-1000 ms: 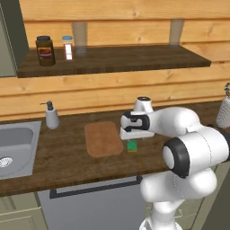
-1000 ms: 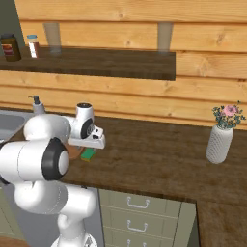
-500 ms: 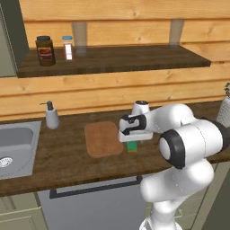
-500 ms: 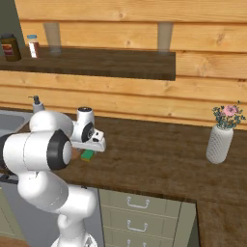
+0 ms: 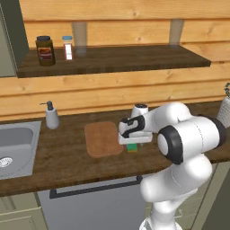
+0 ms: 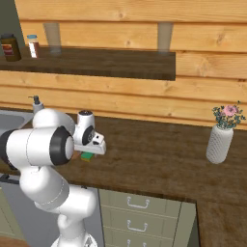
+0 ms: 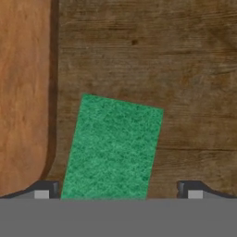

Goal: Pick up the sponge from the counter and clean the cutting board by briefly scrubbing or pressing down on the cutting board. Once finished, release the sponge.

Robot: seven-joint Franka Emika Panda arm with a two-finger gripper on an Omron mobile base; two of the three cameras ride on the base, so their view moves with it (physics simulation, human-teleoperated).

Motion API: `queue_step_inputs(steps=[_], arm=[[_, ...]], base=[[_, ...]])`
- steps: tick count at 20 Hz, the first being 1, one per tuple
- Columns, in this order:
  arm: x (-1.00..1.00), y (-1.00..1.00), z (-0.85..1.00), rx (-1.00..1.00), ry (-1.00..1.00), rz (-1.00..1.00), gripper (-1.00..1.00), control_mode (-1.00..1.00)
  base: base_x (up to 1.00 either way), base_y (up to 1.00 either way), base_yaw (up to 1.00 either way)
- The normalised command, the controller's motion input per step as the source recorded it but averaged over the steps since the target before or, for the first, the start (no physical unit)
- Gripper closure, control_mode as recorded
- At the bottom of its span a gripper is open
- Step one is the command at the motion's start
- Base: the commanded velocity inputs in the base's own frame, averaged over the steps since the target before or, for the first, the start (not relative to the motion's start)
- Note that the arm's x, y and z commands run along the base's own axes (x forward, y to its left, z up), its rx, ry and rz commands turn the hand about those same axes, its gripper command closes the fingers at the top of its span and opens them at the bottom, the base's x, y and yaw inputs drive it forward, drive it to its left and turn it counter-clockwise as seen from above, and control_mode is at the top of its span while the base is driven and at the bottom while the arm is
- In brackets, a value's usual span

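The green-topped sponge [image 7: 111, 148] lies flat on the dark wooden counter [image 7: 185, 69], just right of the cutting board [image 7: 23, 92]. My gripper [image 7: 118, 192] hangs straight over it, open, with one fingertip on each side of the sponge's near end and neither visibly touching it. In the left base view the hand covers only the back edge of the sponge [image 5: 131, 147], which shows beside the reddish-brown cutting board [image 5: 102, 138]. In the right base view the sponge [image 6: 87, 156] shows under the gripper [image 6: 89, 152].
A steel sink [image 5: 13, 148] sits at the counter's left end, with a soap dispenser [image 5: 52, 116] just to the right of it. A vase of flowers [image 6: 221, 140] stands far right. The wall shelf above holds a jar [image 5: 44, 50] and a shaker [image 5: 68, 47].
The hand has come down a little closer over the sponge. The sponge and the cutting board have stayed where they were.
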Motion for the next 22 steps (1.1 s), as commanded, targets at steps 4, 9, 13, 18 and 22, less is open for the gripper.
queue_step_inputs(steps=[4,9,13,18,22], arm=[[0.0,0.0,-0.1,0.0,0.0,0.0,-1.0,-1.0],[0.0,0.0,-0.01,0.0,0.02,0.0,-1.0,-1.0],[0.0,-0.01,-0.03,0.0,0.01,0.0,-1.0,-1.0],[0.0,-0.12,0.0,0.0,0.03,0.0,-1.0,-1.0],[0.0,-0.23,0.0,0.0,0.04,0.0,-1.0,-1.0]], base=[[0.0,0.0,0.0],[0.0,0.0,0.0],[0.0,0.0,0.0],[0.0,0.0,0.0],[0.0,0.0,0.0]])
